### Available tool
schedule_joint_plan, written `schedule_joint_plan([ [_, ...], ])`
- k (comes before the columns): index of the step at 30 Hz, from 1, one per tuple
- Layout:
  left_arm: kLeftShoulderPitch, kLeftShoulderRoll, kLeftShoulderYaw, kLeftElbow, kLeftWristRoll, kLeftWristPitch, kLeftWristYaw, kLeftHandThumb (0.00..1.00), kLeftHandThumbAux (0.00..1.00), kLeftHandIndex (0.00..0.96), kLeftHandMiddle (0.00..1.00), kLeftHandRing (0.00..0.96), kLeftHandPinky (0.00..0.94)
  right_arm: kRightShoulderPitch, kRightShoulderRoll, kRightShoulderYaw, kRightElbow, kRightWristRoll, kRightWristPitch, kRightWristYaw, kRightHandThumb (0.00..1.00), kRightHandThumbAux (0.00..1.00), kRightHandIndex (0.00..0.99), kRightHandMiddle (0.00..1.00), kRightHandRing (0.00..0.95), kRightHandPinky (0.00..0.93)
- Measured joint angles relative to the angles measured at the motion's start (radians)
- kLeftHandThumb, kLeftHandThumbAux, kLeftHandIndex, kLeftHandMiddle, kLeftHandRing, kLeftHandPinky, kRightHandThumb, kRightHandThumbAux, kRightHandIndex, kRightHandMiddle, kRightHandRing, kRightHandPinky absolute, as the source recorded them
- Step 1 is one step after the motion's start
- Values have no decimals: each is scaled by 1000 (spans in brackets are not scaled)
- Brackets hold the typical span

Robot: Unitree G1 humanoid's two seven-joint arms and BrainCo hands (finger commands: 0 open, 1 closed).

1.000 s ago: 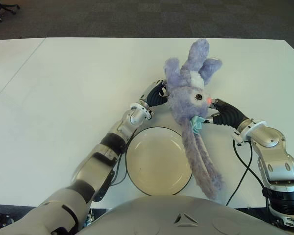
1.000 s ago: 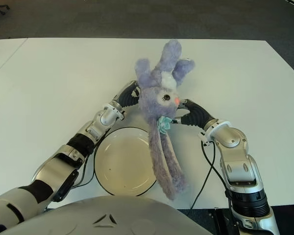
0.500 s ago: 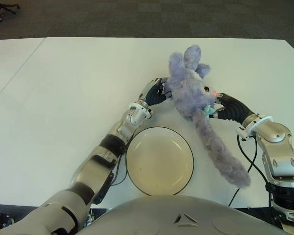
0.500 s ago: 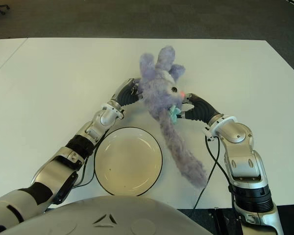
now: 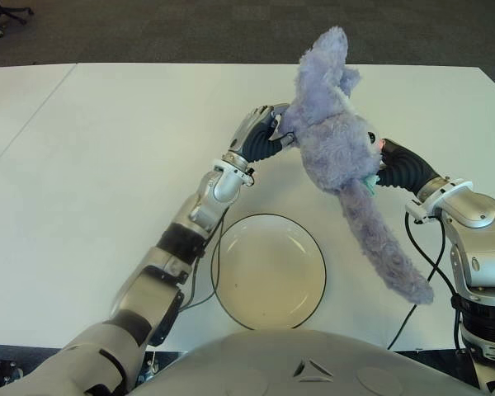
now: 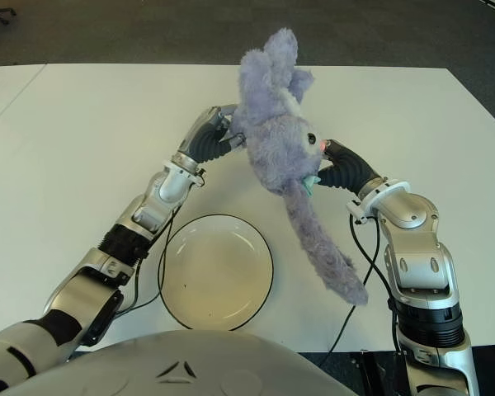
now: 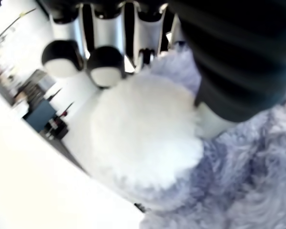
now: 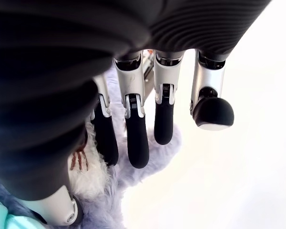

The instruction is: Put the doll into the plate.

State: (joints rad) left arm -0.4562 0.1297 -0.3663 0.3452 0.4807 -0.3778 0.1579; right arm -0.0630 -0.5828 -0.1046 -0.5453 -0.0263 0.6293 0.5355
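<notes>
**Doll lifted higher, beyond the plate**

Raised and swung farther from the plate (image 5: 269, 271) than half a second ago: purple plush doll (image 5: 338, 148), now held aloft above the white worktop (image 5: 107, 148), past the plate's far rim. Clamped from both sides — left robot hand (image 5: 262, 136) and right robot hand (image 5: 393, 169), fingers curled into the fur. No readable writing anywhere. Seen in both wrist views: white fluffy patch. Only in the right: teal scrap.

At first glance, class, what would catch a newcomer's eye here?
A fluffy purple plush rabbit doll hangs above the white table, gripped between the left hand and the right hand. Its long limb dangles to the right of the empty cream plate with a dark rim.
</notes>
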Motion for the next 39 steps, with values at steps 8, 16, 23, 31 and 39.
schedule_joint_plan([
  [8, 127, 86, 29, -278, -33, 73, -113, 729, 699, 438, 863, 852, 843, 8, -5, -8, -55, 18, 48, 1, 691, 724, 435, 830, 838, 822],
  [16, 249, 162, 38, -519, -37, 179, -231, 734, 697, 440, 845, 844, 820, 20, -16, -14, -148, 36, 73, 4, 692, 725, 434, 828, 835, 816],
  [23, 275, 190, 44, -580, 2, 195, -245, 737, 694, 439, 877, 861, 851, 21, -33, -15, -161, 45, 73, 10, 693, 725, 435, 831, 838, 831],
  [31, 269, 245, 99, -611, 30, 143, -241, 738, 693, 440, 888, 865, 846, 11, -50, -17, -161, 58, 71, 15, 692, 725, 435, 833, 840, 824],
  [39, 297, 298, 149, -699, -22, 121, -302, 745, 693, 442, 838, 834, 829, -1, -74, -50, -181, 88, 79, 23, 690, 725, 434, 831, 837, 821],
])
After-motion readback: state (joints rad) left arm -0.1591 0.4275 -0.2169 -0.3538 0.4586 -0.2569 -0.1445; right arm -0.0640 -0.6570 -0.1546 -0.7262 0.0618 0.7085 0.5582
